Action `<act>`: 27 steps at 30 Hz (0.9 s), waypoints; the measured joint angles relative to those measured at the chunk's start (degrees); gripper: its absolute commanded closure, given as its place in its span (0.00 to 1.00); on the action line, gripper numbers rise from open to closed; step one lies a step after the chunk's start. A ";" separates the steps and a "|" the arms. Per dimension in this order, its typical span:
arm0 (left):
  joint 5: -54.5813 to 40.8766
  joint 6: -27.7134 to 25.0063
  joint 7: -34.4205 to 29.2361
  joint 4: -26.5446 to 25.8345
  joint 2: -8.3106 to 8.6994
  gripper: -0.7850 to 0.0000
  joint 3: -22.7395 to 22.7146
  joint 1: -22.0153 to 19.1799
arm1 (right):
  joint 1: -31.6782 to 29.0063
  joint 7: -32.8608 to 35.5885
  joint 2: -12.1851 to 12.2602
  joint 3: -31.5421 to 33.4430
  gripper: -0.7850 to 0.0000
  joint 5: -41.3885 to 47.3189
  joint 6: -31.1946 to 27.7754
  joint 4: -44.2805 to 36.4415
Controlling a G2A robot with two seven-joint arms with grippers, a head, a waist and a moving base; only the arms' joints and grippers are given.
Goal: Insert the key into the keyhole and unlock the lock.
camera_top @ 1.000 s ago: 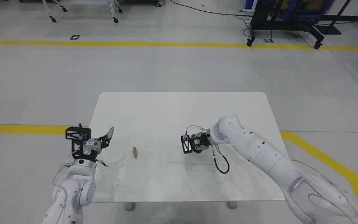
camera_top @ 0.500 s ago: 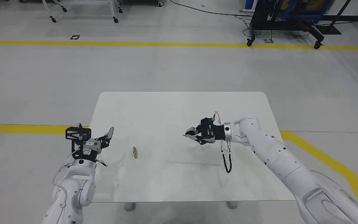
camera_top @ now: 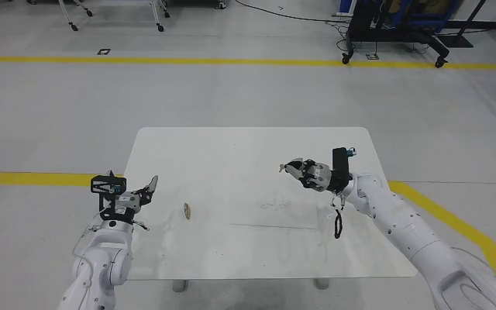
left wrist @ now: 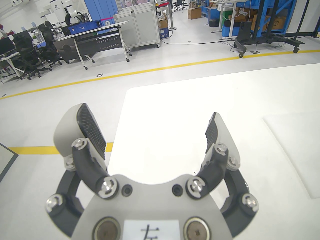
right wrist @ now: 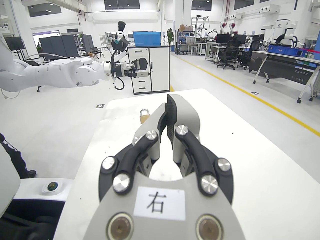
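Left claw [left wrist: 150, 116] sits at the bench [camera_top: 232, 155] left edge, wide open, empty. Lock [camera_top: 187, 211] lies just right of it, bare top all round. Right claw [right wrist: 168, 111] is over the right half, pads pressed together; can't tell if anything's pinched. Grey floor [camera_top: 232, 93], yellow lines [camera_top: 232, 60].

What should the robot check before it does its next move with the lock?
1. Lock lying free on the table: ok.
2. Left hand open, ready to steady the lock: ok.
3. Left hand close to the lock: not ok, it sits by the table's edge, apart from the lock.
4. Right hand shut: ok.
5. Key held in the right hand: cannot tell.
6. Keyhole turned toward the right hand: cannot tell.
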 measured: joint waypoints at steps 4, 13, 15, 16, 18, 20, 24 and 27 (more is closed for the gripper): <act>0.00 0.00 0.00 0.00 0.00 0.00 0.00 0.00 | 0.00 0.00 0.00 0.00 1.00 0.00 0.00 0.00; -15.34 -11.89 -1.51 0.02 -0.16 0.00 -0.33 -3.18 | -0.99 0.71 -0.28 -0.14 1.00 2.49 0.01 -0.17; -17.30 -15.09 -3.61 0.44 -0.24 0.00 1.77 -5.33 | -1.07 2.60 -0.95 -1.26 1.00 7.63 0.00 0.71; -17.72 -16.31 -4.64 0.69 -0.32 0.00 3.04 -6.37 | -0.67 3.81 -1.40 -2.26 1.00 10.12 0.00 1.23; -19.42 -19.35 -7.24 1.54 -0.57 0.00 6.50 -9.12 | 0.79 7.03 -2.62 -5.26 1.00 16.24 0.00 2.56; -21.52 -21.75 -9.93 2.92 -0.93 0.00 10.18 -12.22 | 2.42 9.89 -3.93 -8.59 1.00 22.29 0.00 3.49; -31.98 -21.56 -17.55 7.88 -1.92 0.00 15.82 -18.44 | 5.06 12.86 -5.66 -13.12 1.00 30.04 0.00 5.73; -35.35 -14.55 -23.28 9.67 -2.22 0.00 17.00 -21.52 | 5.84 13.15 -6.08 -14.52 1.00 32.13 0.00 6.87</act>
